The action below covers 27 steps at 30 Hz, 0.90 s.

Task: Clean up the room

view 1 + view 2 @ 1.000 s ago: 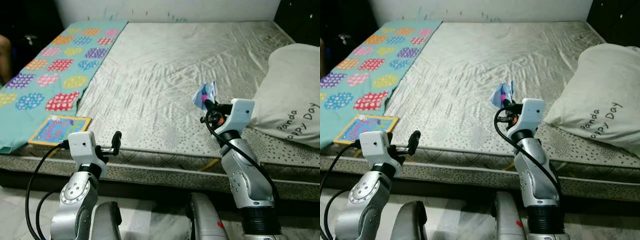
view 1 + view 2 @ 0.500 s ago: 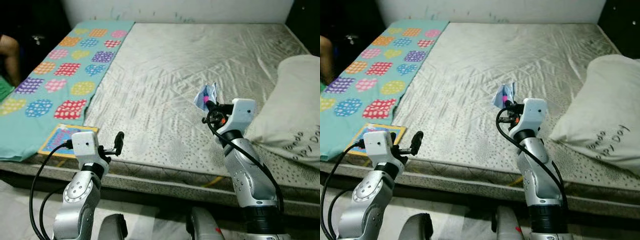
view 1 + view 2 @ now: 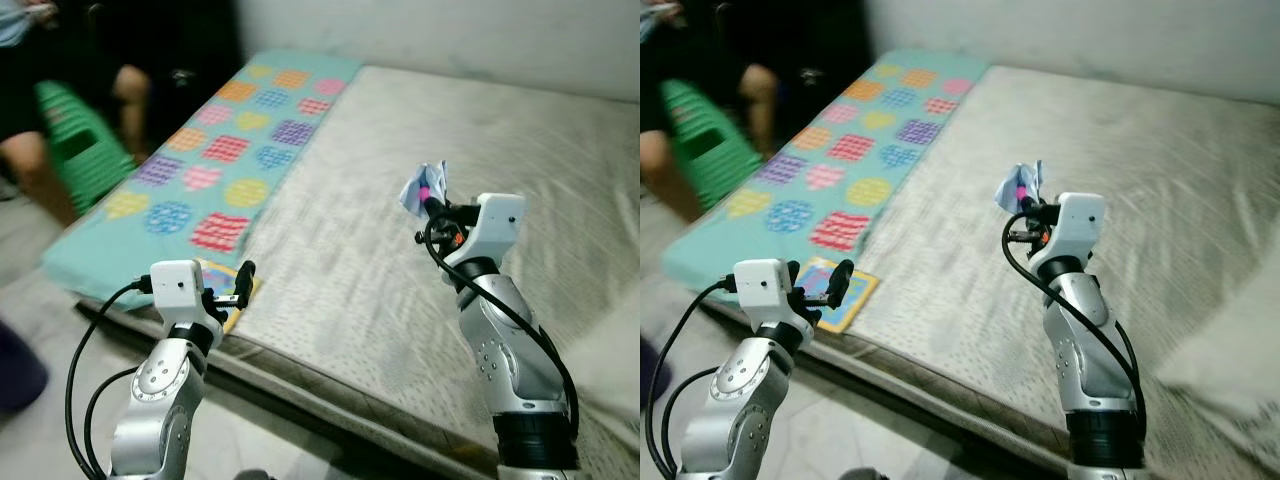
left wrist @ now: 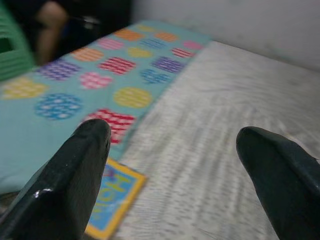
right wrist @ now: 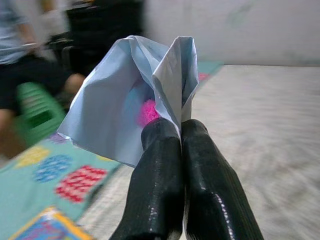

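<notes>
Right end effector [image 3: 428, 200] pinched on crumpled blue paper [image 3: 417, 186], which I hold upright above the bed [image 3: 400, 300] | left end effector [image 3: 243, 283] wide, empty, near the book [image 3: 832, 289] | right arm carries; no bin visible.

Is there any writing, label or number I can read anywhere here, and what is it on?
No text can be read with certainty.
Yellow-bordered card at the bed's edge: coloured marks that may be letters, too blurred to read.
Pale blue wrapper in the right pincer: a pink patch, no legible print.
Teal patterned mat: dotted shapes, no words visible.
</notes>
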Tool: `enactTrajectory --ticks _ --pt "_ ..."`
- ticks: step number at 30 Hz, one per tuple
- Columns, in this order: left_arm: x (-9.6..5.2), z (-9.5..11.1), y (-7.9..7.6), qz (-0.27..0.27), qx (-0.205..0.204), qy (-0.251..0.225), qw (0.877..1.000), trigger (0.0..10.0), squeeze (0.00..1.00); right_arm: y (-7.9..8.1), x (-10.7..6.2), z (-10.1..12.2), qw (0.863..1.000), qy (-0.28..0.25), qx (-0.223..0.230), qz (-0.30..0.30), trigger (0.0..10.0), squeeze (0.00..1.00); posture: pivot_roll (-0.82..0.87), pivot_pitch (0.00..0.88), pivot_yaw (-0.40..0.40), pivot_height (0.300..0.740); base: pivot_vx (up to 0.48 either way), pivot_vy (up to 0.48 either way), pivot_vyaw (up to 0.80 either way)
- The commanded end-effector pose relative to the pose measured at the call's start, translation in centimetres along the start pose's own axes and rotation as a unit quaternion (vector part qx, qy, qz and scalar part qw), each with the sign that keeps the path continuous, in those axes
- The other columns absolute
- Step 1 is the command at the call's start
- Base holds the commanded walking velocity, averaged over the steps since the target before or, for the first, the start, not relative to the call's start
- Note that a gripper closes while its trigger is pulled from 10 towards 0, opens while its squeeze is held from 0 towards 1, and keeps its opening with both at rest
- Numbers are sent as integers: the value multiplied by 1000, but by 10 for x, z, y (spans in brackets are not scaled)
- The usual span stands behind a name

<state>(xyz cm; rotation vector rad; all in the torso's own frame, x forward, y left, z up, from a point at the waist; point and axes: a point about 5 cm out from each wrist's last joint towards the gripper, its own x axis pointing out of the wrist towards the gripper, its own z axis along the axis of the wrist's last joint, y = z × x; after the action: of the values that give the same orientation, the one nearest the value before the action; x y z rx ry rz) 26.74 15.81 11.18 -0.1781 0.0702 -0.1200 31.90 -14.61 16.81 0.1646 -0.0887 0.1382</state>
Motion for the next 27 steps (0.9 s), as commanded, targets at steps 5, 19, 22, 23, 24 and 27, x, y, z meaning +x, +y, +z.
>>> enactTrajectory --ticks 5,19,22,23,24,27 --pt "1 2 3 12 11 -6 1000 10000 0 -3 -3 -3 1000 7 -4 -9 10000 0 -191 0 37 740 0 0 0" --pt "2 2 0 1 2 -6 1000 10000 0 -4 -5 -5 1000 14 -8 -14 10000 0 -191 0 33 740 0 0 0" --pt "3 2 -1 -3 -7 -4 1000 10000 0 -6 -5 -6 1000 17 -8 -19 10000 0 -195 0 31 740 0 0 0" --pt "3 2 -1 -5 -9 -4 1000 10000 0 -6 -5 -6 1000 18 -8 -20 10000 0 -195 0 31 740 0 0 0" --pt "3 2 -2 -7 -10 -4 1000 10000 0 -6 -4 -6 1000 19 -8 -20 10000 0 -195 0 30 740 0 0 0" --pt "4 2 -4 -11 -12 -3 1000 10000 0 -5 -5 -7 1000 21 -8 -18 10000 0 -195 0 29 740 0 365 0"
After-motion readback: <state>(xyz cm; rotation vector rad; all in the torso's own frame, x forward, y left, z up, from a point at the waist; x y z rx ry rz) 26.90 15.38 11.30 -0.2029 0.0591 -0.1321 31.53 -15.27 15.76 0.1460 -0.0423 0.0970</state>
